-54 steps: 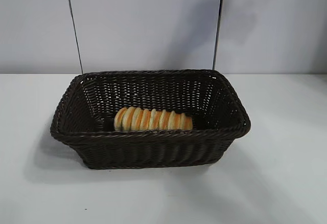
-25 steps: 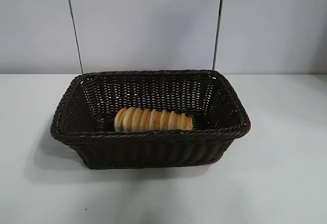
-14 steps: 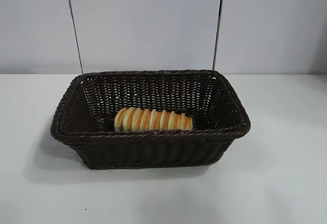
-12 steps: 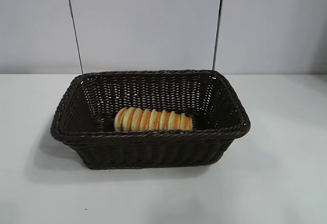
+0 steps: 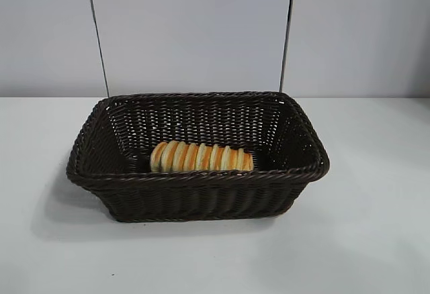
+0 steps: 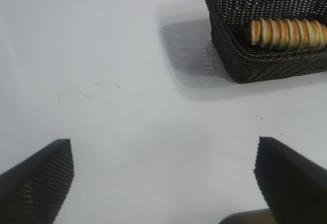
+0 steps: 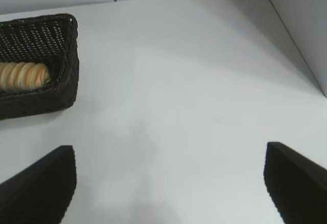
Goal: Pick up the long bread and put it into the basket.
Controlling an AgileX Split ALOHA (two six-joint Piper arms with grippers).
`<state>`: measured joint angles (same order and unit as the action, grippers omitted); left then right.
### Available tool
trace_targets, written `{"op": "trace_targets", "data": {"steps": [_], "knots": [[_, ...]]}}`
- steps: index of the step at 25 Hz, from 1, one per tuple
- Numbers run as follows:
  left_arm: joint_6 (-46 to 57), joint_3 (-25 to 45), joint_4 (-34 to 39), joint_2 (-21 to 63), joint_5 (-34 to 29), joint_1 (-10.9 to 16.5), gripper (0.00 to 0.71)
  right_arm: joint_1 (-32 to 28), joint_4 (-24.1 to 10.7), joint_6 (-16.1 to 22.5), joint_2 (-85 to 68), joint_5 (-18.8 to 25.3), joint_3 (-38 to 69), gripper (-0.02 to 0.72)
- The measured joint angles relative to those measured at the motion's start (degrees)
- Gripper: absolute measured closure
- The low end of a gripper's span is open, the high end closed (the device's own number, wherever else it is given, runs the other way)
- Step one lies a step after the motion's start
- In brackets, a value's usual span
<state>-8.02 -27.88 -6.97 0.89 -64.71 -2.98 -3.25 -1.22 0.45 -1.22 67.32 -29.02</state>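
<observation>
The bread [image 5: 201, 157] lies lengthwise in the basket [image 5: 195, 181], against its near wall. Left gripper [image 6: 163, 178] and right gripper [image 7: 171, 180] hang over bare table [image 5: 376, 240], jaws wide apart, holding nothing.

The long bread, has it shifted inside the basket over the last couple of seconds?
No. The long bread lies in the same spot against the basket's near wall, around its middle.

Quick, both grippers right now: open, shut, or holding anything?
Left gripper: open, holding nothing, over bare table.
Right gripper: open, holding nothing.
The long bread lies in the basket.
</observation>
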Motion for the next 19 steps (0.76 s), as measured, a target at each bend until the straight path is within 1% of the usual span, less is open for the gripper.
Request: {"op": "trace_targets", "data": {"steps": [3, 10, 13, 19], "knots": [[0.0, 0.0, 0.0, 0.0, 0.0, 0.0, 0.016, 0.0, -0.3, 0.0, 0.0, -1.3, 0.2, 0.009], [0.0, 0.0, 0.0, 0.0, 0.0, 0.0, 0.016, 0.0, -0.5, 0.0, 0.0, -1.5, 0.4, 0.009], [0.0, 0.0, 0.0, 0.0, 0.0, 0.0, 0.016, 0.0, 0.1, 0.4, 0.0, -4.0, 1.9, 0.009], [0.0, 0.0, 0.0, 0.0, 0.0, 0.0, 0.016, 0.0, 0.4, 0.6, 0.0, -4.8, 2.2, 0.009]]}}
